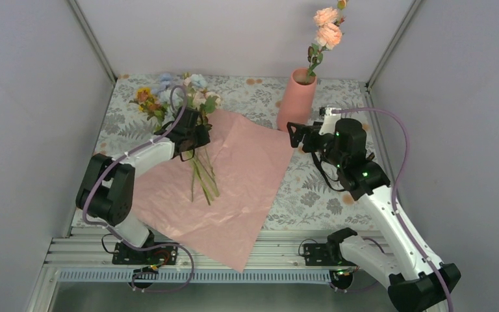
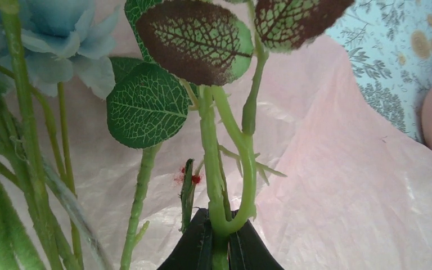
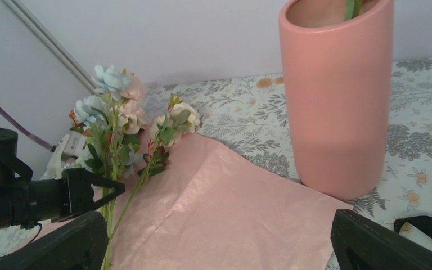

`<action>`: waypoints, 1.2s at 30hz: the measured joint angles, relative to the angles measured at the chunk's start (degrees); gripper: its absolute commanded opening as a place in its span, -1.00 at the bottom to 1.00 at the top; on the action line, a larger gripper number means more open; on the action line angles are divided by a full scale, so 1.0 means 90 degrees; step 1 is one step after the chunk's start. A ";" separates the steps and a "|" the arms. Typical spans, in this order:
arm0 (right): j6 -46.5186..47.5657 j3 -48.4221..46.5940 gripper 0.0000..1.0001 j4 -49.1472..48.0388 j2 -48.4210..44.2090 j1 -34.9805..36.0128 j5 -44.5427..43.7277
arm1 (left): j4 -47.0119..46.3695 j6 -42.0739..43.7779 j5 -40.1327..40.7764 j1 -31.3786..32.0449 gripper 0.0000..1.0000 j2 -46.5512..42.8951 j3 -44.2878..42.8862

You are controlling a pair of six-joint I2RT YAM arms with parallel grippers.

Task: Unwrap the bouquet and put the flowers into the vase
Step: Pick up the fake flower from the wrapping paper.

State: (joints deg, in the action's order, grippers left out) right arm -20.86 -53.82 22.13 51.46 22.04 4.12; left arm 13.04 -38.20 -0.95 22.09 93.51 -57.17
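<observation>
The bouquet's lilac-pink sheet point(image 1: 240, 188) lies spread flat on the table. Loose flowers point(image 1: 182, 97) rest on its far left corner, their stems point(image 1: 203, 177) pointing toward me. My left gripper point(image 1: 193, 138) is among them, shut on a forked green stem point(image 2: 225, 169) with veined leaves point(image 2: 191, 39); in its wrist view the gripper point(image 2: 220, 228) pinches the fork's base. The salmon vase point(image 1: 297, 97) stands upright at the back right and holds a peach flower stem point(image 1: 328, 32). Just in front of the vase point(image 3: 337, 95), my right gripper point(image 1: 297, 135) hovers open and holds nothing.
The printed floral tablecloth point(image 1: 312, 188) covers the table, which is enclosed by grey walls. A pale blue bloom point(image 2: 62, 28) and several other stems point(image 2: 28, 169) lie left of the held stem. In the right wrist view, the left gripper point(image 3: 84, 191) shows beside the flowers point(image 3: 118, 118).
</observation>
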 measured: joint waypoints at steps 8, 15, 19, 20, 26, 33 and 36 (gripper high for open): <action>-0.0012 -0.0092 0.85 -0.0024 0.0294 0.0000 0.0576 | 0.0097 0.0187 0.0100 0.0180 -0.95 -0.0515 -0.0002; -0.0090 -0.0092 0.83 -0.0044 0.0415 0.0000 0.0913 | 0.0024 0.0318 0.0146 0.0240 -0.95 -0.1061 0.0036; -0.0131 -0.0092 0.76 -0.0104 0.0415 0.0000 0.1081 | -0.0512 0.0452 -0.0056 0.0240 -0.95 -0.1557 0.0500; -0.0155 -0.0092 0.75 -0.0124 0.0415 0.0000 0.1139 | -0.0636 0.0508 -0.0119 0.0243 -0.95 -0.1702 0.0646; -0.0238 -0.0092 0.65 -0.0216 0.0430 0.0019 0.1396 | -0.1222 0.0797 -0.0372 0.0245 -0.95 -0.2106 0.1001; -0.0393 -0.0085 0.28 -0.0488 0.0432 0.0068 0.1909 | -0.1809 0.1132 -0.1115 0.0250 -0.95 -0.2523 0.1265; -0.0539 -0.0061 0.04 -0.0699 0.0449 0.0151 0.2123 | -0.2021 0.1302 -0.1668 0.0284 -0.95 -0.2674 0.1265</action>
State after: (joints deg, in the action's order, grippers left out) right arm -25.71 -54.37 15.84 55.51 23.40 23.22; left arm -5.15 -26.48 -15.97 24.64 69.45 -45.78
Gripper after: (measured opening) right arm 0.615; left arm 0.059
